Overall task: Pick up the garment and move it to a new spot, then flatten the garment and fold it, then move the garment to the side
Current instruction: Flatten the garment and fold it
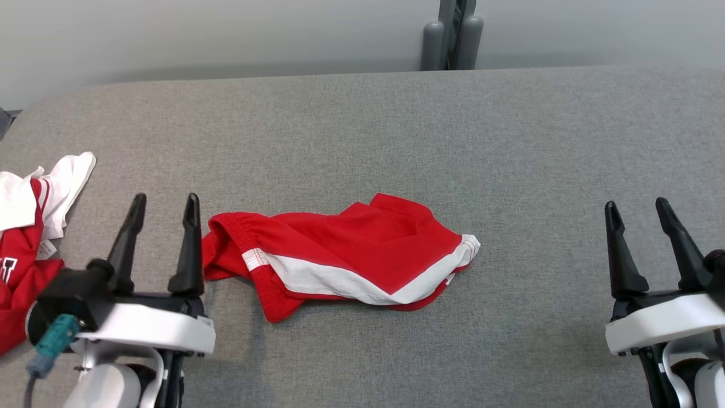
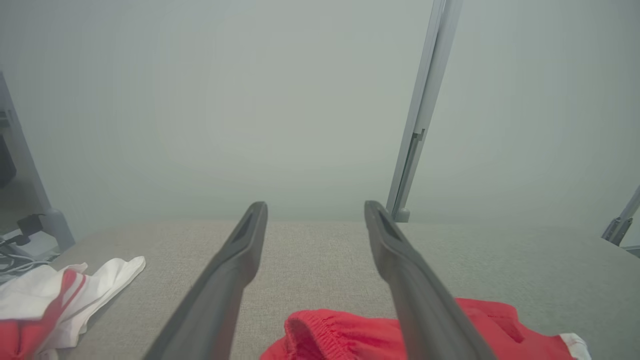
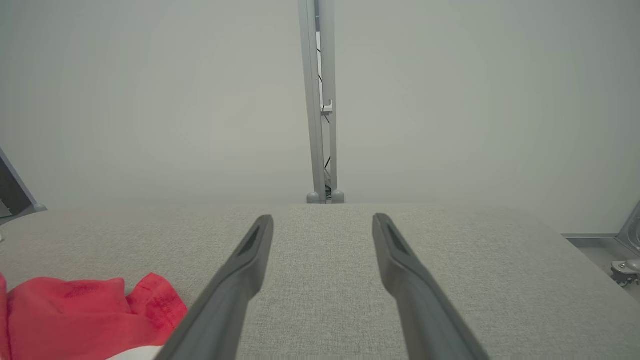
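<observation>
The garment [image 1: 345, 255] is a pair of red shorts with a white stripe, lying crumpled near the middle of the grey table [image 1: 396, 130]. My left gripper [image 1: 165, 204] stands open just left of its waistband end, with nothing between the fingers. In the left wrist view the garment [image 2: 340, 335] shows under the right finger of the left gripper [image 2: 315, 210]. My right gripper [image 1: 635, 207] is open and empty at the far right, well clear of the cloth. The right wrist view has the garment [image 3: 85, 310] at lower left of the right gripper [image 3: 324, 220].
A pile of red and white clothes [image 1: 28, 238] lies at the table's left edge, close to my left arm; the same clothes [image 2: 55, 300] appear in the left wrist view. A grey post [image 1: 451, 34] stands behind the table's far edge. Bare table surface stretches right of the garment.
</observation>
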### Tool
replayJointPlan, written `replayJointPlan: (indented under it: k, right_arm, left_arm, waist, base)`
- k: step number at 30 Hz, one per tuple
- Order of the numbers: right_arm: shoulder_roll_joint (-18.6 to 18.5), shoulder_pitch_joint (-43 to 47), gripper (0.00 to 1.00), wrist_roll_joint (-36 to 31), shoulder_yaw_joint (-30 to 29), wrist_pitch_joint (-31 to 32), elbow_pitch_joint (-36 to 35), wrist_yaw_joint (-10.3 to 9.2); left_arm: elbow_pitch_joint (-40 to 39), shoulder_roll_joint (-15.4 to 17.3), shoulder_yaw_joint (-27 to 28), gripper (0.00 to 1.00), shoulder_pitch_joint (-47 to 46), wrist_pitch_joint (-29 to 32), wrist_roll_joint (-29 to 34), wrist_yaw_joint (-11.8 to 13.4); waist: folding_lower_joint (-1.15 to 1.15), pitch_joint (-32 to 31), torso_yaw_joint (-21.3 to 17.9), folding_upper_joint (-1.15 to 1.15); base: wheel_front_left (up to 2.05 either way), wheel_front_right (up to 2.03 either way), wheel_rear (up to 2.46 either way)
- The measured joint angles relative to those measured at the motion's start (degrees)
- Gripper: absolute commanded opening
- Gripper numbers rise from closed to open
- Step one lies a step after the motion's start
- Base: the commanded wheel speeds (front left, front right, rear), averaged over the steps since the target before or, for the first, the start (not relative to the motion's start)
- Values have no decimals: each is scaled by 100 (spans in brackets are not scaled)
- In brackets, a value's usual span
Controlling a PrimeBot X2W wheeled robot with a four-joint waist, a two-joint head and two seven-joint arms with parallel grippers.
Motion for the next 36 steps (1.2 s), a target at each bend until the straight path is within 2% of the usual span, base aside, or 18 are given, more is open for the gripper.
replayJointPlan:
  k: [7, 19, 23, 30, 36]
  right_arm:
    - [0, 252, 100, 18, 15, 63, -57, 0]
    - [0, 326, 100, 52, 5, 115, -121, 0]
    - [0, 326, 100, 58, 32, 138, -120, 0]
    - [1, 307, 100, 121, 108, 112, -65, 0]
    - [1, 221, 100, 182, 159, 35, 33, 0]
  left_arm:
    - [425, -23, -266, 100, 232, -76, 218, 37]
    - [517, 42, -460, 100, 159, 141, 286, 30]
    - [580, 20, -642, 100, 21, 488, 185, -155]
    - [1029, -45, -787, 100, -135, 1519, -530, -502]
    - [1490, -31, -641, 100, -419, 1795, -953, -765]
  waist:
    - [0, -145, -5, 0]
    - [0, -138, -23, 0]
    - [0, -76, -25, 0]
    - [0, 115, -126, 0]
    - [0, 334, -247, 0]
  base:
    - [0, 0, 0]
    - [0, 0, 0]
    - [0, 0, 0]
    - [0, 0, 0]
    - [0, 0, 0]
